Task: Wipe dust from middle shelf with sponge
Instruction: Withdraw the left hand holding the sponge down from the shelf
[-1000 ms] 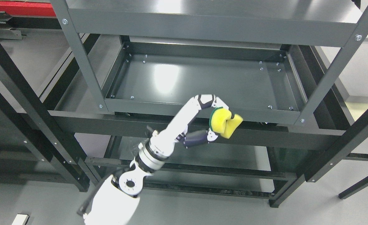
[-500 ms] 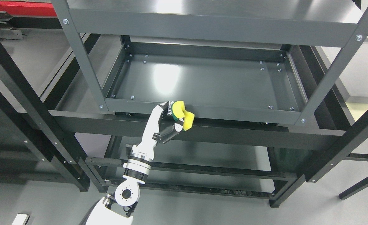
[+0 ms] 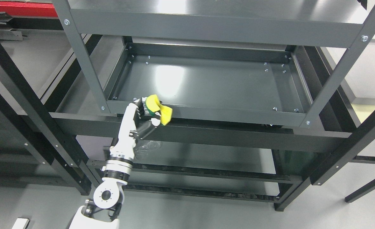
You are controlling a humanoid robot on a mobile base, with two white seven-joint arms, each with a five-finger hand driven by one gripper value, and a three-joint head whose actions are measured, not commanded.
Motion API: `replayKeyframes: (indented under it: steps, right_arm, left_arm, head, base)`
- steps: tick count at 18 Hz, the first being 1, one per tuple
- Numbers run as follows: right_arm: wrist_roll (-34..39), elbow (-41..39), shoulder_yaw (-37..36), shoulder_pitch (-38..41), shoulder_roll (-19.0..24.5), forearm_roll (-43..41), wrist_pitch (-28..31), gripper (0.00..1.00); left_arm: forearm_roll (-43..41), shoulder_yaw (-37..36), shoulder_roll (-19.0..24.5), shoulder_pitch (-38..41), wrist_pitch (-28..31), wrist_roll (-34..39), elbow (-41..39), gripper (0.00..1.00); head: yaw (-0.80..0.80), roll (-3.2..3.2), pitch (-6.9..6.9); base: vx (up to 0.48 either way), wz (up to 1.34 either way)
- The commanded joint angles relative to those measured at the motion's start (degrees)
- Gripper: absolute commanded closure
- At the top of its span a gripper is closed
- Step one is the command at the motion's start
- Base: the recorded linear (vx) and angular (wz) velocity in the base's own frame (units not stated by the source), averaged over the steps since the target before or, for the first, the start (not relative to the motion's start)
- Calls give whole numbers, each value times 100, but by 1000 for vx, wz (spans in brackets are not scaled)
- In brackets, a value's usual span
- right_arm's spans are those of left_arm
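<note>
Sponge (image 3: 159,109) pinched in left hand (image 3: 143,119) at middle shelf (image 3: 206,86) front lip.

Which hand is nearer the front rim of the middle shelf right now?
Left. The left hand, gripping the sponge, is at the front rim of the middle shelf, near its left corner. The right hand is out of view.

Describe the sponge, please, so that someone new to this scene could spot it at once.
Start at the grey metal shelving unit and find its middle shelf, a shallow tray with a raised rim. At the front rim, towards the left corner, the left hand grips the sponge. It is bright yellow with a green backing, folded, vivid among the dark metal.
</note>
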Motion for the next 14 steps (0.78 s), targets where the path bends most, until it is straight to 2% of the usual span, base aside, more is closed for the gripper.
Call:
replayKeyframes:
  steps: [1,14]
  right_arm:
    - [0,-100,0,-2,-100,0,3,0]
    - [0,-100,0,-2,-100,0,3,0]
  left_arm:
    - [109,1147,73,252,9,-145,-673,100]
    - [321,998,73,288,-44,-154,-655,100]
  head:
    - [0,0,0]
    - [0,0,0]
  base:
    - [0,0]
    - [0,0]
